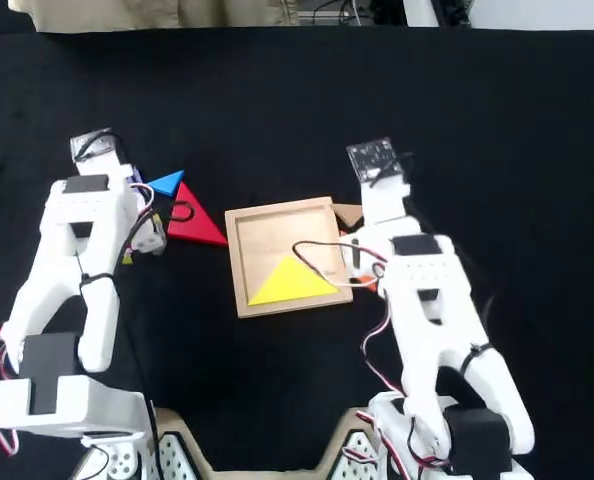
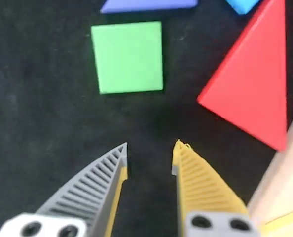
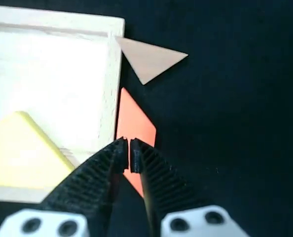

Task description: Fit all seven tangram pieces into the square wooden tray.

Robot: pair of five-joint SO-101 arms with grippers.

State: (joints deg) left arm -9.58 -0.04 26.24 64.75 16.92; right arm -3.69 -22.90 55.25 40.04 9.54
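The square wooden tray (image 1: 233,262) lies at the table's centre with a yellow triangle (image 1: 290,283) flat in its near corner. Left of it lie a red triangle (image 1: 190,222) and a blue triangle (image 1: 165,183). My left gripper (image 2: 151,148) hangs open over bare cloth, a short way from a green square (image 2: 129,57) and beside the red triangle (image 2: 252,94). My right gripper (image 3: 128,149) is shut just outside the tray's right wall (image 3: 114,74), its tips over an orange piece (image 3: 139,126). A brown triangle (image 3: 149,59) lies beyond it.
A purple-blue piece (image 2: 146,5) and the light blue one (image 2: 242,5) lie past the green square. The tray's rim (image 2: 284,192) is close beside my left gripper. Black cloth covers the table, with open room at the far side and far right.
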